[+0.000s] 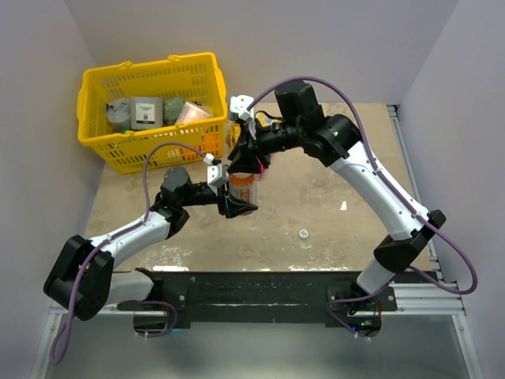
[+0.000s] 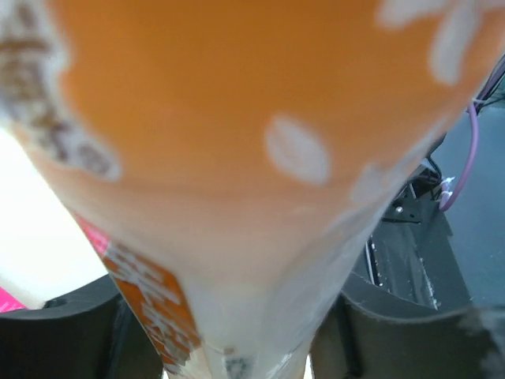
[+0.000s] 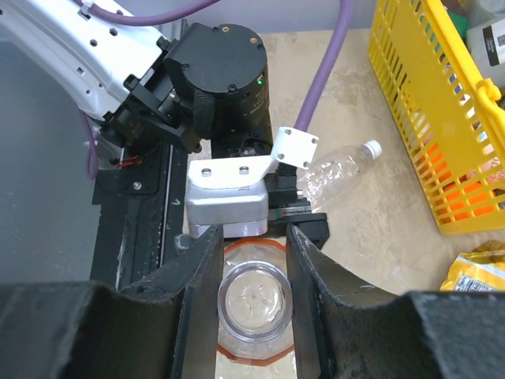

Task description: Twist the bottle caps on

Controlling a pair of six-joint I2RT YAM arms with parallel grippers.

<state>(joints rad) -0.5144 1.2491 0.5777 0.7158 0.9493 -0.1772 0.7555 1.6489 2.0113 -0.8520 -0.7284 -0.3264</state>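
- The yellow basket (image 1: 142, 150) sits at the far left of the surface (image 1: 276, 245). It's off to one side of the action, so we'd leave it alone.
- The orange bottle (image 1: 243, 189) is held upright in the air, between the two arms. It looks empty, so we reckon it has little weight and would tip easily. The walls are thin plastic too, and a hard squeeze would dent them. We'd hold it low on the labelled body, where the label gives some grip.
- The left jaws straddle that lower body. The left wrist view is just a wall of orange, so we honestly can't tell if they're biting or only flanking it.
- A clear bottle (image 3: 335, 174) lies on its side near the basket, white cap on. It looks empty and a bit crumpled, so it's probably very light, ready to roll and easy to crush. We'd take it gently round the middle, or nearer the neck where the plastic is stiffer.
- The bottle cap (image 3: 252, 298) sits on top of the orange bottle. The right jaws come down from above, clenched on it with one finger on each side. It's small, stiff and smooth, so it could slip while twisting. We'd grip square across the rim and keep the wrist in line with the neck.
- What looks like a loose cap (image 1: 304, 234) lies flat on the surface, nearer the arm bases. It's so low that it'll be fiddly to pinch.
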